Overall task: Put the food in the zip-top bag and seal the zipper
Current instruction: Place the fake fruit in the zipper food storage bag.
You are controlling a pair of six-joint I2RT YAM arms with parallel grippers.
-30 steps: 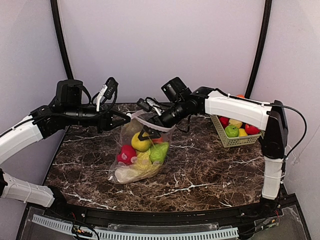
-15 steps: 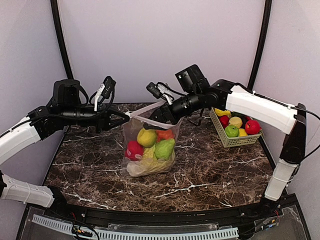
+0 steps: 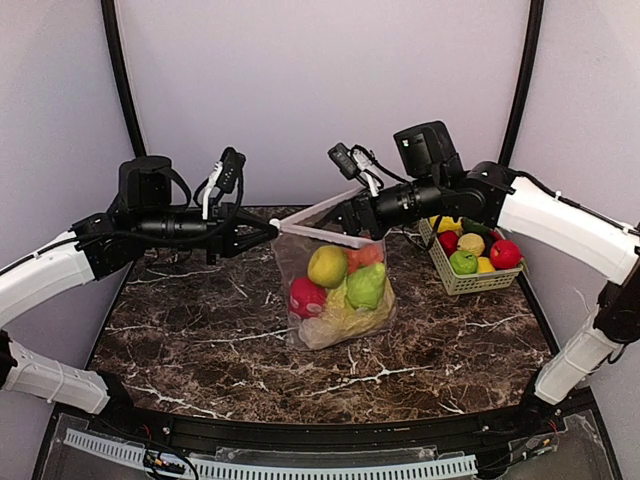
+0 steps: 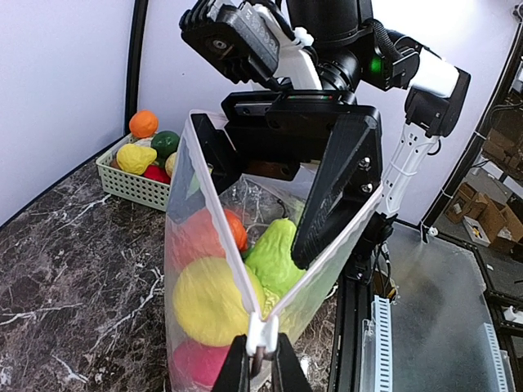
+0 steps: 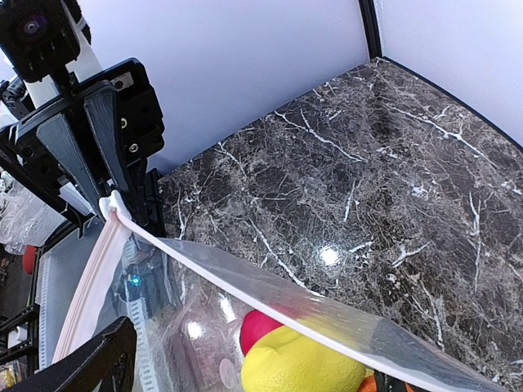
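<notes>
Food [image 3: 327,266] fills zip-top bag [image 3: 318,234] (left gripper [image 4: 260,369] pinches slider tab [image 4: 261,333]).

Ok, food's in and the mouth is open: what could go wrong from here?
The left tool pinches only the small slider tab, so the weight of the food could tug it free. The right tool stands spread open inside the mouth of the zip-top bag; backing out, a finger could catch the zipper and drag the bag over.
</notes>
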